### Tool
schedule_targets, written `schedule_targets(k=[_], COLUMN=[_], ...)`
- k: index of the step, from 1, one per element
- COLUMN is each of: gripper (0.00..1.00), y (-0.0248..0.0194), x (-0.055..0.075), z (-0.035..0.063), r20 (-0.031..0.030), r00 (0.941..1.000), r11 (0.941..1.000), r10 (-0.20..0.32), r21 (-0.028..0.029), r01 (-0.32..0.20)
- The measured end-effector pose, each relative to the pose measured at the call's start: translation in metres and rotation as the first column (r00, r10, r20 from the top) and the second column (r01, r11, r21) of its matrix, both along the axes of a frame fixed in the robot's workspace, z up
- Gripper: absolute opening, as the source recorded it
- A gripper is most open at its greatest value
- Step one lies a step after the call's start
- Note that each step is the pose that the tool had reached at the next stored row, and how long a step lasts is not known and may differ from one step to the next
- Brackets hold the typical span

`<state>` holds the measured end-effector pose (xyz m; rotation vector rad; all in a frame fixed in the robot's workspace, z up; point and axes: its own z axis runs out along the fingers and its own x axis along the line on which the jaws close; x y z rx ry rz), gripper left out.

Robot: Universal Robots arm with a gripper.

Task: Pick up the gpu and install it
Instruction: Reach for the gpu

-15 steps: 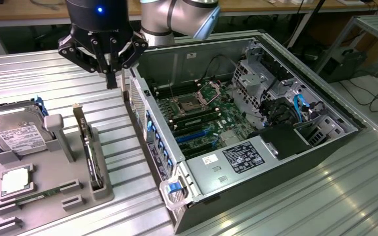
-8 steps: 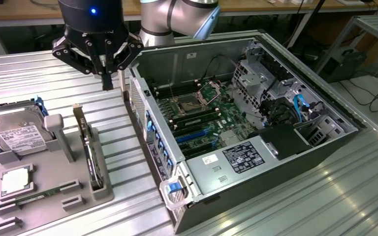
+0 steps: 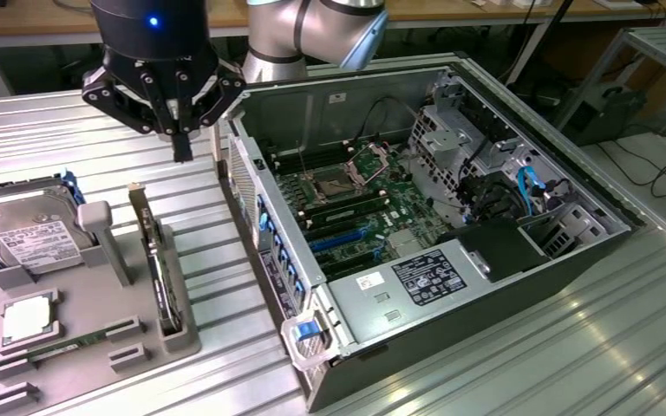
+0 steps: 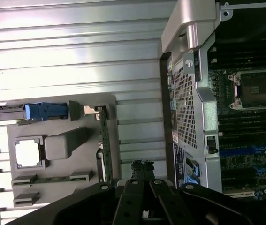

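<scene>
Hovering clenched and empty over the worktop [image 3: 44, 130], the claw [image 3: 180, 152] is hanging apart from the graphics card [image 3: 157, 260], standing edgewise in its tray [image 3: 90, 347].

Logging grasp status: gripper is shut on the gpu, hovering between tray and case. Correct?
Not quite. The gripper is shut but empty. The exterior view shows the gpu standing on edge in the tray, apart from the fingers. The rest holds: the gripper hovers between tray and case.

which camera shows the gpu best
The exterior view: the thin flat black gpu card stands on edge in the grey holder, its length and side visible. The wrist view sees its narrow green edge.
</scene>
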<state>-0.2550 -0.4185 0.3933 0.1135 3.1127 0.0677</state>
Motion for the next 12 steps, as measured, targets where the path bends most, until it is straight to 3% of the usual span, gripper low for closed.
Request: schedule_targets(k=[12], gripper=[0.11], y=[-0.0031], x=[-0.0098], z=[0.0000], r20=[0.0000], r00=[1.0000], r11=[1.0000], r10=[0.000], r21=[0.0000], r01=[0.000])
